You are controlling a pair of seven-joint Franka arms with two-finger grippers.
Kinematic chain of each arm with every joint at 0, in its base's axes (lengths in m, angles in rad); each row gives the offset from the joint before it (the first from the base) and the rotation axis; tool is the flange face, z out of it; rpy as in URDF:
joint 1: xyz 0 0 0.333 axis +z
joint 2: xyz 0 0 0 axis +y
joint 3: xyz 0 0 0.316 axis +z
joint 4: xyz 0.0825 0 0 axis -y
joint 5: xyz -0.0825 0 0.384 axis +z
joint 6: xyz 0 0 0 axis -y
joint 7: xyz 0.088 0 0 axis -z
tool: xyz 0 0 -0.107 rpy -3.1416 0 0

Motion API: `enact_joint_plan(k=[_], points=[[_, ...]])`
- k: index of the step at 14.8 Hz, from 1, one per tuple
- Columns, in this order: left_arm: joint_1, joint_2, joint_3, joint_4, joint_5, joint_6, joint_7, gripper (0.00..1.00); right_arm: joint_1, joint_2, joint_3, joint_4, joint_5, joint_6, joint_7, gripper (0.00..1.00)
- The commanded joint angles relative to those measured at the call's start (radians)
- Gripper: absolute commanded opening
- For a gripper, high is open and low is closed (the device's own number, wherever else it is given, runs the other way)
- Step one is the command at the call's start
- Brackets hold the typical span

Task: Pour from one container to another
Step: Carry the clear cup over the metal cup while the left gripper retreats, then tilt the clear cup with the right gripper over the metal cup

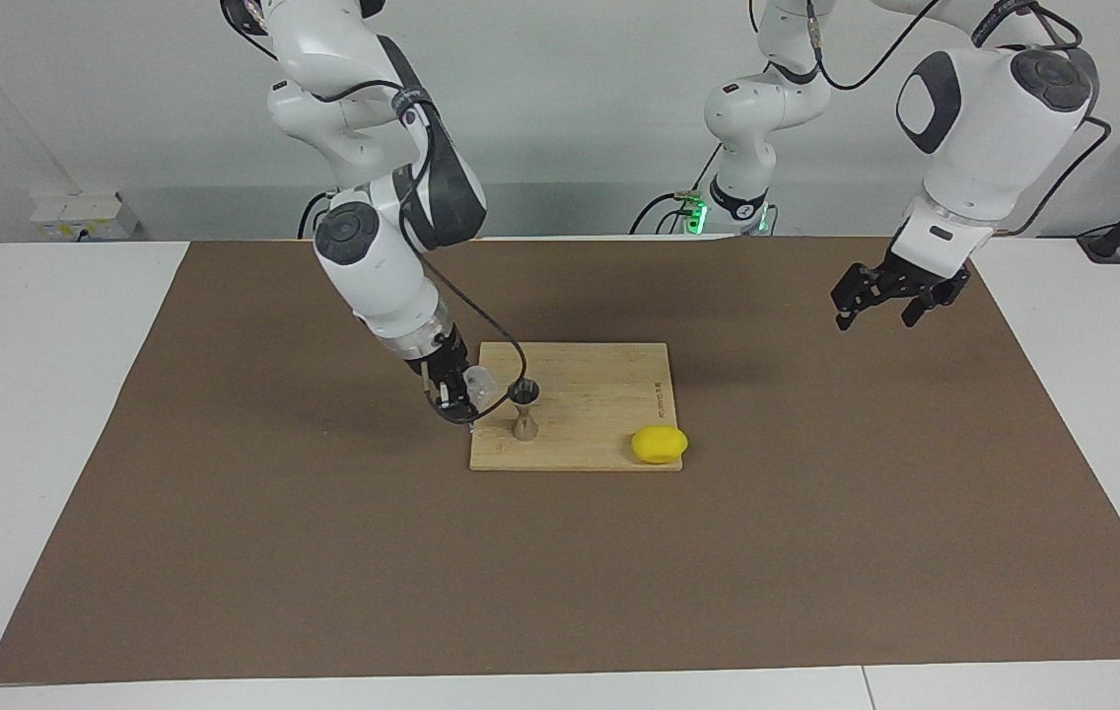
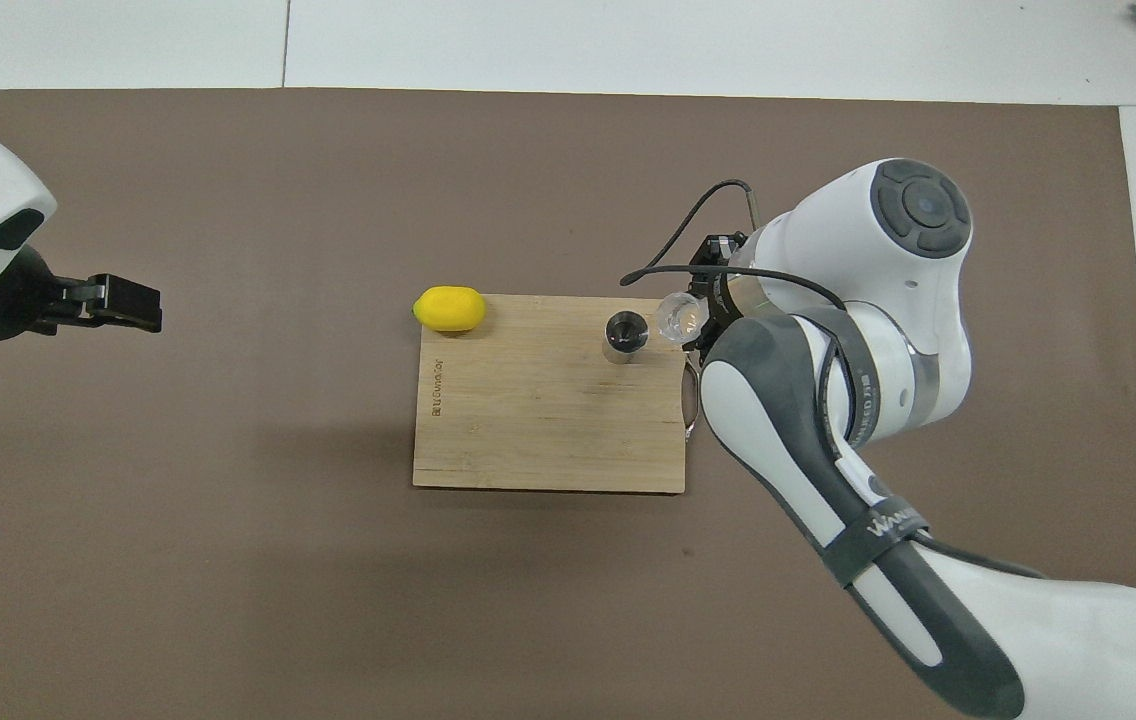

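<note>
The clear glass cup [image 1: 478, 379] is held in my right gripper [image 1: 459, 394], which is shut on it. The cup is tilted, its mouth toward the silver hourglass jigger [image 1: 524, 406], level with the jigger's top and just beside its rim. The jigger stands upright on the wooden cutting board [image 1: 590, 370], at the end toward the right arm. In the overhead view the cup [image 2: 680, 317] sits next to the jigger [image 2: 625, 333], and the right arm hides most of its gripper [image 2: 703, 322]. My left gripper [image 1: 890, 301] is open, empty and raised over the brown mat.
A yellow lemon [image 1: 660, 444] lies at the board's corner toward the left arm, farther from the robots than the jigger. The board [image 2: 548, 420] has a metal handle at the right arm's end. The brown mat [image 1: 225, 552] covers the table.
</note>
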Motion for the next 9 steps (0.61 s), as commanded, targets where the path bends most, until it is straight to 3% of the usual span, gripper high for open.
enact_joint_plan(k=[1, 3, 6, 9], points=[[0.008, -0.032, -0.006, 0.054, 0.024, -0.123, 0.03, 1.0, 0.024, 0.027, -0.001, 0.061, -0.093, -0.04, 0.052, 0.02], [-0.027, -0.021, 0.047, 0.127, 0.021, -0.203, 0.03, 1.0, 0.032, 0.029, 0.0, 0.075, -0.145, -0.068, 0.055, 0.02], [-0.242, -0.021, 0.269, 0.172, 0.01, -0.223, 0.031, 1.0, 0.066, 0.043, 0.004, 0.124, -0.212, -0.116, 0.057, 0.02], [-0.252, -0.032, 0.279, 0.151, 0.01, -0.21, 0.031, 1.0, 0.077, 0.063, 0.004, 0.18, -0.252, -0.166, 0.057, 0.02]])
